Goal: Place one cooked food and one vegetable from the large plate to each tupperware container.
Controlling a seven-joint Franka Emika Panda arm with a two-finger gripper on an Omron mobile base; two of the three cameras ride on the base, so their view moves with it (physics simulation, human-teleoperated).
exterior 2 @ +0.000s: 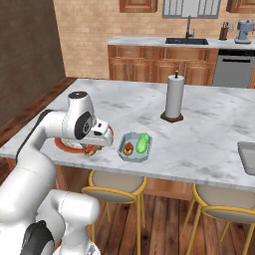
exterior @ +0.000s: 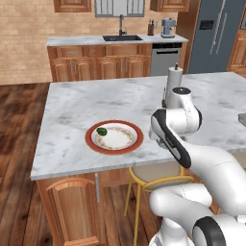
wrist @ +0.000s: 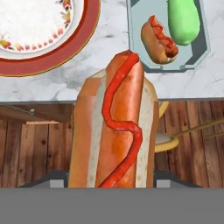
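- Gripper (wrist: 114, 186) is clamped part-closed on a hot dog (wrist: 114, 127); the bun fills the gap between the finger tips, so the jaws stand only as wide as the bun.
- Hand view: the hot dog runs lengthwise away from the hand, 6 to 12 o'clock, ketchup side up. Judgement: held level like that so it can go into a tray flat.
- It hangs over the counter edge (wrist: 52, 89), wooden floor and a stool seat (wrist: 164, 140) beneath. Looks like a carry in transit, not a placement.
- At 1 o'clock from the held hot dog: the pale blue-grey tupperware container (wrist: 199, 54), holding a second hot dog (wrist: 158, 39) and a pale green vegetable (wrist: 183, 19) side by side. That tray has its pair, so the held one most likely belongs elsewhere.
- At 10 o'clock: the large plate (wrist: 65, 57), red-brown rim, bare white centre in this crop.
- Left base view: plate near the counter's front edge with one dark green vegetable (exterior: 101, 131) at its 10 o'clock; presumably the last item to move.
- Right base view: gripper low at the front edge, between plate and blue-grey tray; paper towel roll (exterior 2: 174, 97) well behind at 2 o'clock.
- Darker grey container (exterior 2: 247, 158) sits far off at 3 o'clock, cut by the frame; it is also at the right edge of the left base view. Contents cannot be told. Likely target: a long sideways carry or a base move.
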